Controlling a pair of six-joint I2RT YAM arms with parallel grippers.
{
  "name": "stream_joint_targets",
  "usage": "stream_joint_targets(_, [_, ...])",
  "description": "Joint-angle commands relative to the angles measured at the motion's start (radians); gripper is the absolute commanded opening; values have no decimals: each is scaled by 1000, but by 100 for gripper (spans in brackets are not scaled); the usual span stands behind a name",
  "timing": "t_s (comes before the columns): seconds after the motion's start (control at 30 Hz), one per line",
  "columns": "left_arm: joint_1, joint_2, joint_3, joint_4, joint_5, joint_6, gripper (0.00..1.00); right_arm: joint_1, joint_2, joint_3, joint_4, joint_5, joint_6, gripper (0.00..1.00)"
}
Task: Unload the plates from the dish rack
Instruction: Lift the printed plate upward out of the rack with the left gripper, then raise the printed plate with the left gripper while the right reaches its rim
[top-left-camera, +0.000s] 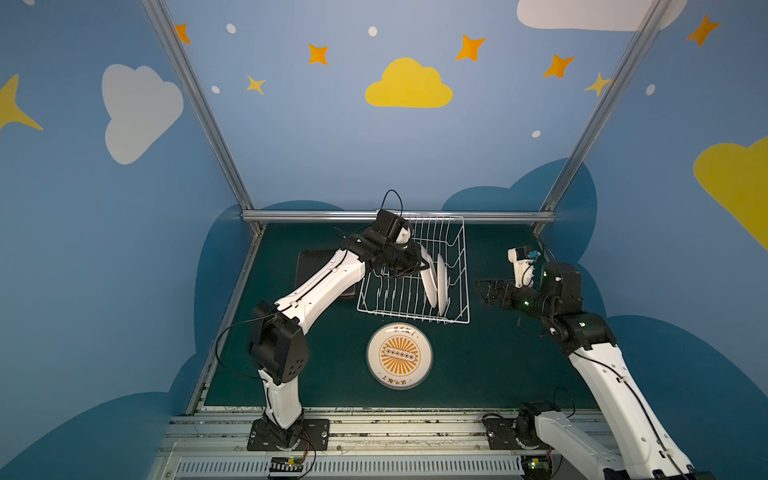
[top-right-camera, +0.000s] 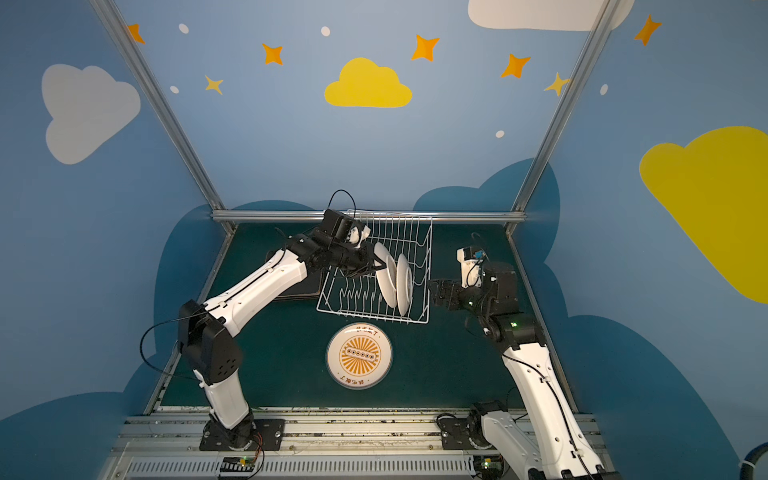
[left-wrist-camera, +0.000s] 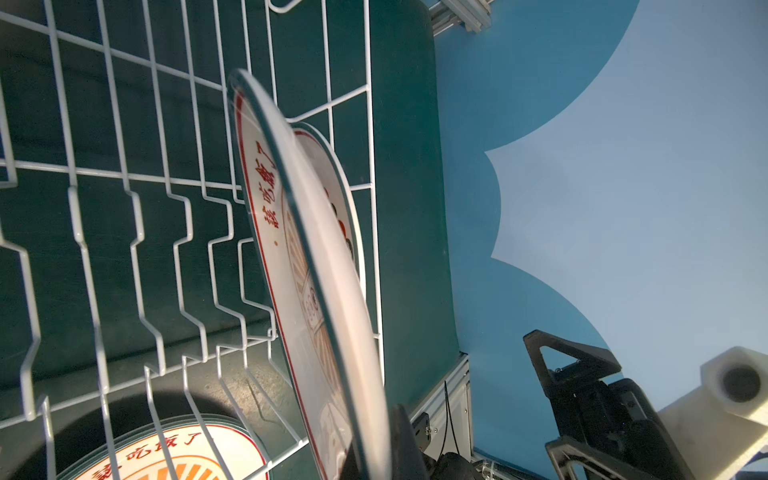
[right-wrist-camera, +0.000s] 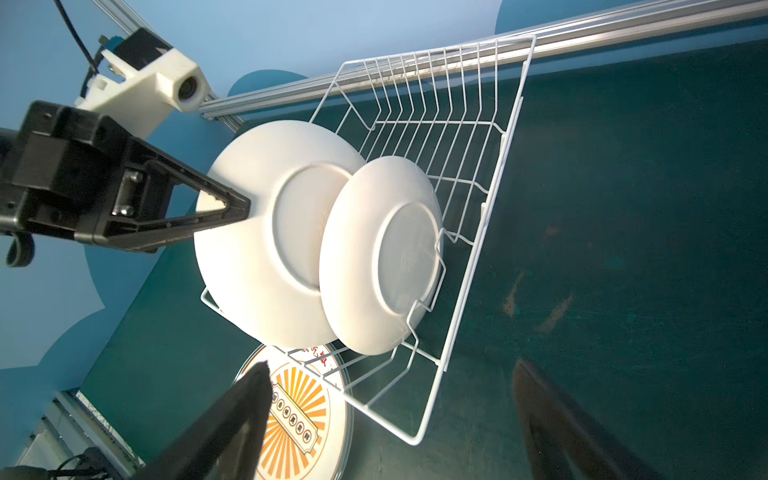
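The white wire dish rack (top-left-camera: 415, 319) (top-right-camera: 374, 319) stands at the back of the green table. Two round white plates stand on edge in it, backs towards my right arm. The larger plate (top-left-camera: 430, 282) (right-wrist-camera: 257, 232) leans left with its lower edge inside the rack. My left gripper (top-left-camera: 424, 264) (right-wrist-camera: 245, 208) is shut on its upper rim. In the left wrist view the larger plate's (left-wrist-camera: 291, 257) red-printed face shows. The smaller plate (top-left-camera: 441, 286) (right-wrist-camera: 374, 257) stands upright just to the right of it. My right gripper (top-left-camera: 480, 289) (right-wrist-camera: 390, 370) hangs open and empty to the right of the rack.
A round plate with an orange sunburst centre (top-left-camera: 400, 355) (top-right-camera: 359, 355) lies flat in front of the rack; layered rims under it suggest a stack. Dark square plates (top-left-camera: 311, 262) lie flat left of the rack, partly under my left arm. An aluminium rail (top-left-camera: 332, 216) runs behind.
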Motion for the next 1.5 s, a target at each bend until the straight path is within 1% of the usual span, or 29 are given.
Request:
stream_joint_targets(0.0, [22, -67, 14, -44, -64, 44, 3, -2, 16, 34, 29, -22, 36, 90])
stream_joint_targets(0.17, [27, -102, -27, 31, -29, 5, 3, -2, 30, 48, 19, -31, 45, 90])
stream_joint_targets(0.37, [31, -115, -15, 32, -16, -3, 3, -2, 29, 49, 20, -26, 45, 90])
stream_joint_targets(0.47, [32, -126, 6, 15, -20, 10, 3, -2, 32, 48, 22, -26, 46, 90])
stream_joint_targets(0.6, [39, -149, 46, -15, -31, 59, 3, -2, 42, 60, 25, -35, 65, 90])
stream_joint_targets(0.63, [41, -159, 46, -8, -31, 75, 3, -2, 46, 67, 21, -38, 70, 92])
stream_joint_targets(0.87, [40, -238, 54, 12, -38, 288, 3, -2, 81, 141, -32, -68, 115, 94])
stream_joint_targets(0.97, [33, -272, 50, 24, -27, 407, 3, -2, 91, 167, -40, -95, 132, 94])
stream_joint_targets(1.03, [18, -295, 47, 19, -42, 506, 3, -2, 100, 190, -42, -118, 151, 94])
stream_joint_targets(1.13, [-21, -336, 19, 13, -151, 669, 3, -2, 119, 232, -36, -167, 191, 94])
stream_joint_targets(1.27, [-62, -412, -82, 65, -230, 864, 3, -1, 149, 288, -36, -221, 245, 94])
stream_joint_targets(1.37, [-98, -466, -161, 101, -291, 1011, 3, 2, 165, 321, -29, -241, 278, 93])
stream_joint_targets(1.47, [-141, -510, -234, 131, -377, 1161, 3, 8, 179, 339, 7, -265, 325, 93])
